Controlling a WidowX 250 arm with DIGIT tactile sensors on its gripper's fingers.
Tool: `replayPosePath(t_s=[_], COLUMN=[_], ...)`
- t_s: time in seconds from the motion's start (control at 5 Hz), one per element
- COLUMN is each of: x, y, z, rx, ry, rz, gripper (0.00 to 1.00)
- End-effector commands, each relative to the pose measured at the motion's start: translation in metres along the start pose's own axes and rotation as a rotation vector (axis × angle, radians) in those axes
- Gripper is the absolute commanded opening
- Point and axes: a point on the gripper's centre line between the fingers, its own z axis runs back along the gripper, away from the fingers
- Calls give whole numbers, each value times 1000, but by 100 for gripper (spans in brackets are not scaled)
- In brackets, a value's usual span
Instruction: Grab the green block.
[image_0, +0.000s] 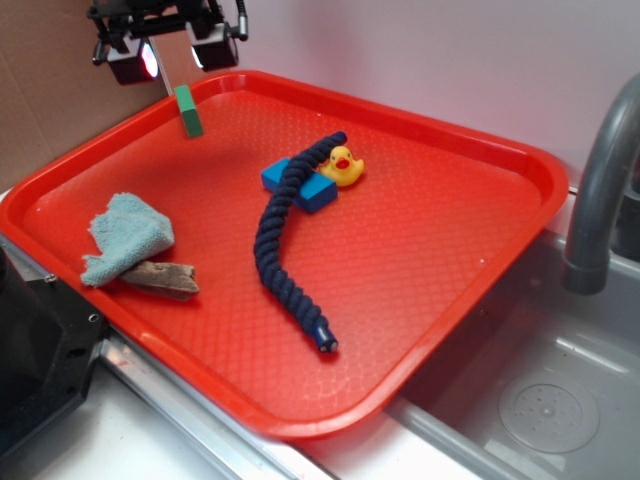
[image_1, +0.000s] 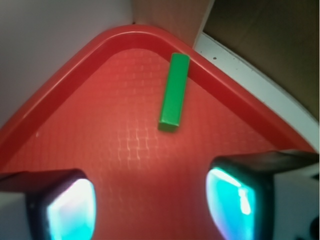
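Note:
The green block (image_0: 188, 110) is a small flat rectangular piece lying in the far left corner of the red tray (image_0: 440, 300), close to the rim. In the wrist view the green block (image_1: 174, 92) lies ahead of the jaws, near the tray's corner rim (image_1: 120, 36). My gripper (image_0: 172, 55) hovers above the block at the tray's back corner. It is open and empty (image_1: 152, 205); its two glowing pads (image_1: 72, 210) stand wide apart with bare tray between them.
A dark blue rope (image_0: 283, 235) runs down the tray's middle over a blue rectangular block (image_0: 312, 190). A yellow rubber duck (image_0: 344, 165) sits beside it. A light blue cloth (image_0: 127, 232) and a brown piece (image_0: 165, 277) lie front left. A sink (image_0: 540, 400) and faucet (image_0: 600, 180) are at right.

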Motion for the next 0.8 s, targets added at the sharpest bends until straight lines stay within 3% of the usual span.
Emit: replayPosePath(t_s=[0.0, 0.2, 0.4, 0.6], x=[21, 34, 38, 34], y=[37, 33, 10, 16], z=[-16, -38, -61, -76], rx=[-5, -36, -20, -22], ry=[23, 38, 88, 135], rz=[80, 61, 36, 56], gripper=[100, 100, 100, 100])
